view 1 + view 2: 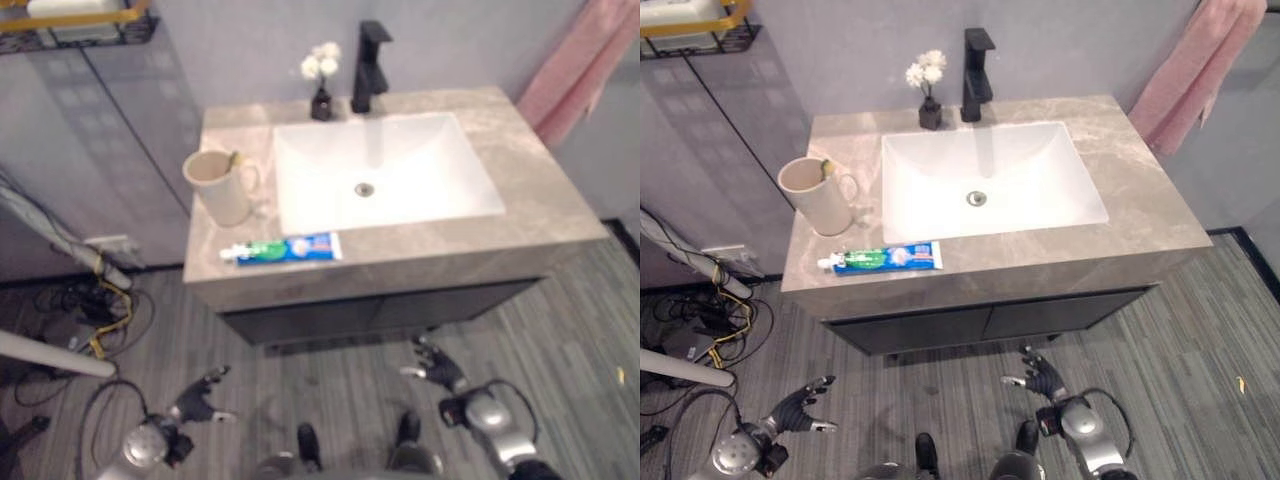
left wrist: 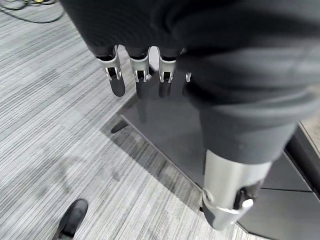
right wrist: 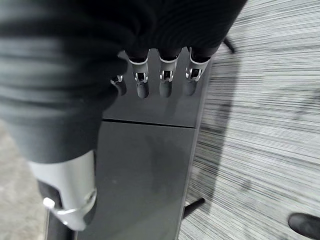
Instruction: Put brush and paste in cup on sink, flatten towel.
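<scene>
left hand (image 1: 195, 400): low by the floor, fingers (image 2: 116, 75) straight and released, holding nothing.
right hand (image 1: 437, 367): low by the floor in front of the dark cabinet (image 1: 380, 310), fingers (image 3: 165, 75) also straight, empty.
paste: blue-green-white toothpaste tube (image 1: 283, 249) flat on the grey marble desk (image 1: 540, 200), at its front edge, well up and ahead of the left fingers, cap end toward the cup.
cup: cream ceramic mug with handle (image 1: 223, 186), upright just behind the tube, beside the white rectangular basin (image 1: 385, 170).
brush: something yellow-green pokes above the mug rim (image 1: 234, 158); probably the brush already in, can't confirm.
towel: pink cloth towel (image 1: 575, 70) hanging bunched on the wall, far up and outside the right fingers.
handling, tube: light, soft-walled, likely slick; would dent under a hard pinch. Take it mid-body across the width, or nearer the stiffer cap end.
handling, towel: limp, no stiffness; needs spread fingers stroking down.
handling, mug: rigid, tips easily; drop the tube in gently.
</scene>
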